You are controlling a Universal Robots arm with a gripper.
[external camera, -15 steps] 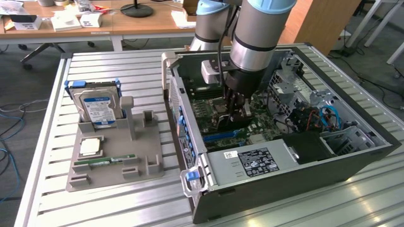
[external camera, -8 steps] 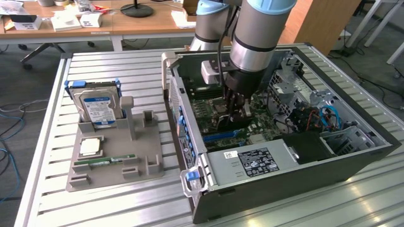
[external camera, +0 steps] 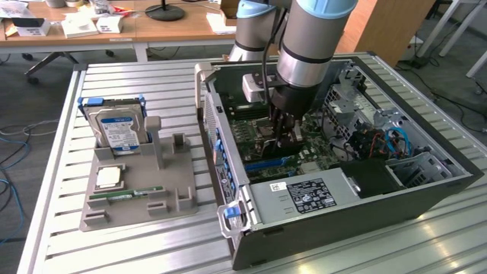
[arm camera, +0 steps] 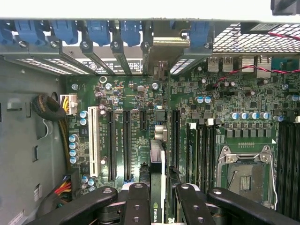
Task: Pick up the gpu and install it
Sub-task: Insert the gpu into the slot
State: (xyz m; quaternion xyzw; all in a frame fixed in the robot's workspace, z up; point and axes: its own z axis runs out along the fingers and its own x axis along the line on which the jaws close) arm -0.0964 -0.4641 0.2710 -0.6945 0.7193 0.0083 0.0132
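Inside case (external camera: 343,228), vertical gripper (external camera: 283,142) (with gpu (arm camera: 157,178))

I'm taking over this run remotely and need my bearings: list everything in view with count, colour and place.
gpu: one, dark, edge-on between the gripper's fingers, over the motherboard.
computer case: one, dark grey, open, lying on the table at the exterior view's right.
motherboard: one, green, inside the case.
power supply: one, grey with a label, in the case's near end.
holder: one, grey, on the table at the exterior view's left.
hard drive: one, silver with a blue-white label, upright in the holder.
RAM stick: one, green, lying in the holder.
table: one, slatted metal.
arm: one, grey, reaching down into the case.
gripper: one, black, shut on the gpu.
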